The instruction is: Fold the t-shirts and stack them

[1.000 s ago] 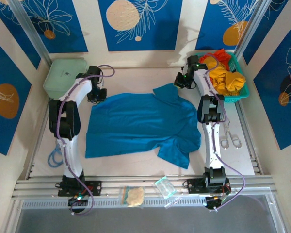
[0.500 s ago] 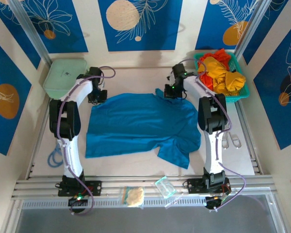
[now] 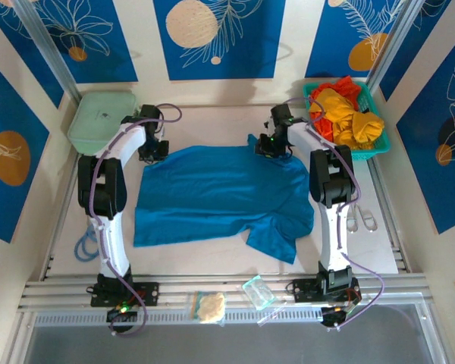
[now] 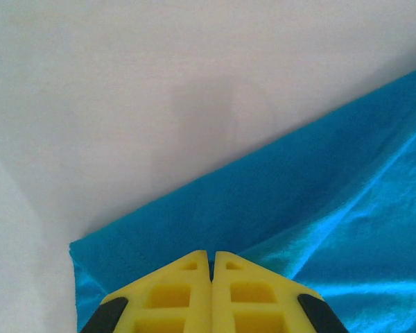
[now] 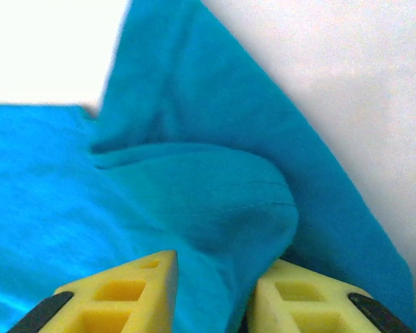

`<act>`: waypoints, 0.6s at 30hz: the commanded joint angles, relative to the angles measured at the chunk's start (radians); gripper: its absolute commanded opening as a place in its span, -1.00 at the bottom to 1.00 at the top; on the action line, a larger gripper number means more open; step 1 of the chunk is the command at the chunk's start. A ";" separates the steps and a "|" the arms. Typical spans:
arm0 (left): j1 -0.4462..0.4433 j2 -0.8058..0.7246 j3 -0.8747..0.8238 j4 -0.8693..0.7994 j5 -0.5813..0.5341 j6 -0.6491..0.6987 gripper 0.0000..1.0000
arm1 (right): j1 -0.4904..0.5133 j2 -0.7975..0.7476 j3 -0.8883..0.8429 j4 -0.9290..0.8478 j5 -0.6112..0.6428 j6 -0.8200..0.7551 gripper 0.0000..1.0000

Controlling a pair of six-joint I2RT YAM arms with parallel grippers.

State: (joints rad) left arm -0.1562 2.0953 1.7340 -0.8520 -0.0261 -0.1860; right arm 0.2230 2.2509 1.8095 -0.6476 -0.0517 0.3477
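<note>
At the near edge, on the rail between the two arm bases, lie a small clear bag [image 3: 207, 305] with something pale inside and a clear plastic box [image 3: 258, 292]. A loop of blue cord [image 3: 83, 247] lies at the near left of the table [image 3: 212, 254].

The deep teal-blue t-shirt [image 3: 212, 193] is spread flat across the middle of the table. Its hem is toward the left, and one sleeve points near on the right side.

The left gripper [image 4: 211, 255] is at the far left corner of this shirt. Its yellow jaws are pressed together right over the cloth's edge, and creases run out from the tips. I cannot tell whether cloth is pinched between them.

The right gripper [image 5: 218, 262] is at the far right of the shirt, by the far sleeve. Its jaws stand apart, and a rounded fold of the blue cloth bulges up between them.

At the far left corner sits a pale green case [image 3: 100, 117]. At the far right stands a teal mesh basket [image 3: 366, 156] heaped with crumpled yellow-orange t-shirts [image 3: 349, 121] and a red t-shirt [image 3: 347, 83] toward its far side
</note>
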 commanded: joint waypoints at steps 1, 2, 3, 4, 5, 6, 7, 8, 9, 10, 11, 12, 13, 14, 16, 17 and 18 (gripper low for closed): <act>-0.011 -0.018 -0.014 -0.004 0.008 -0.012 -1.00 | 0.011 0.038 0.064 -0.036 -0.011 -0.003 -0.36; -0.011 -0.018 -0.015 -0.004 0.008 -0.011 -1.00 | 0.012 0.044 0.077 -0.042 -0.010 -0.005 -0.36; -0.011 -0.017 -0.014 -0.004 0.008 -0.011 -1.00 | 0.013 0.050 0.087 -0.048 -0.007 -0.006 -0.36; -0.011 -0.017 -0.015 -0.003 0.006 -0.011 -1.00 | 0.014 0.057 0.097 -0.052 -0.004 -0.007 -0.36; -0.011 -0.017 -0.016 -0.004 0.006 -0.009 -1.00 | 0.014 0.063 0.107 -0.058 -0.001 -0.006 -0.36; -0.011 -0.017 -0.016 -0.004 0.006 -0.010 -1.00 | 0.013 0.068 0.115 -0.062 0.003 -0.004 -0.36; -0.011 -0.015 -0.017 -0.004 0.007 -0.008 -1.00 | 0.014 0.076 0.121 -0.065 0.008 -0.001 -0.36; -0.011 -0.015 -0.016 -0.004 0.006 -0.009 -1.00 | 0.014 0.085 0.128 -0.071 0.011 0.001 -0.36; -0.011 -0.015 -0.016 -0.004 0.006 -0.008 -1.00 | 0.013 0.094 0.135 -0.077 0.015 0.006 -0.36; -0.012 -0.015 -0.017 -0.003 0.006 -0.009 -1.00 | 0.013 0.104 0.143 -0.081 0.015 0.007 -0.36; -0.012 -0.015 -0.017 -0.004 0.006 -0.007 -1.00 | 0.013 0.112 0.150 -0.085 0.013 0.009 -0.36; -0.011 -0.015 -0.018 -0.005 0.006 -0.008 -1.00 | 0.013 0.119 0.156 -0.087 0.014 0.011 -0.36; -0.011 -0.015 -0.018 -0.005 0.006 -0.006 -1.00 | 0.012 0.127 0.161 -0.089 0.013 0.013 -0.38; -0.012 -0.016 -0.017 -0.005 0.006 -0.006 -1.00 | 0.012 0.133 0.166 -0.089 0.012 0.014 -0.43; -0.012 -0.017 -0.018 -0.006 0.005 -0.006 -1.00 | 0.012 0.140 0.176 -0.090 0.013 0.016 -0.54; -0.012 -0.017 -0.018 -0.005 0.005 -0.006 -1.00 | 0.012 0.142 0.181 -0.091 0.014 0.017 -0.64; -0.012 -0.018 -0.018 -0.003 0.005 -0.007 -1.00 | 0.012 0.142 0.185 -0.092 0.015 0.017 -0.74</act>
State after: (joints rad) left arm -0.1585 2.0953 1.7283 -0.8516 -0.0261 -0.1860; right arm 0.2295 2.3798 1.9560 -0.7048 -0.0360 0.3538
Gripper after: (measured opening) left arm 0.064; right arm 0.156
